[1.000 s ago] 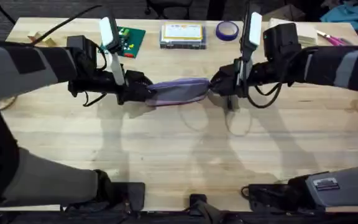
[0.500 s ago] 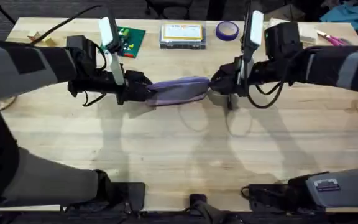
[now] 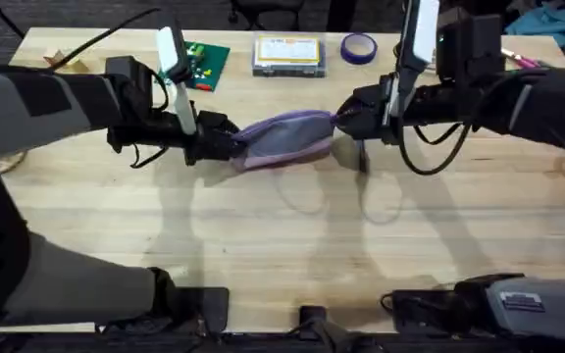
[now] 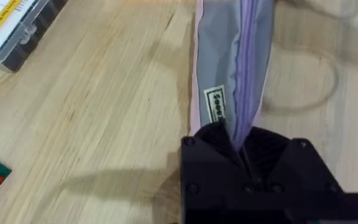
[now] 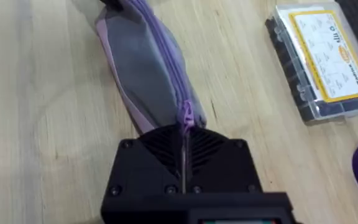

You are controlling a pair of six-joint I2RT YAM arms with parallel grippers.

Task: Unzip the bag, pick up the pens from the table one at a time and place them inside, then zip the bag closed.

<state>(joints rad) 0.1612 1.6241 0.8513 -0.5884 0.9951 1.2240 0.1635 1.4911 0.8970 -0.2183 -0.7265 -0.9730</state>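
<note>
Bag (image 3: 284, 138) stretched w/ right end raised off table (image 3: 282, 255), left gripper (image 3: 226, 145) clamped on its left end, right gripper (image 3: 344, 122) pinching zipper pull (image 5: 186, 116).

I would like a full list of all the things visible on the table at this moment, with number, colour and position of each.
bag: one, lavender and grey, zipper closed, mid-table, held at both ends.
pens: some, pink and white, far right of the table.
plastic box: one, clear with yellow label, far edge.
tape roll: one, purple, right of the box.
green board: one, left of the box.
table: one, light wood.
left gripper: black, shut on the bag's left end.
right gripper: black, shut on the zipper end.
</note>
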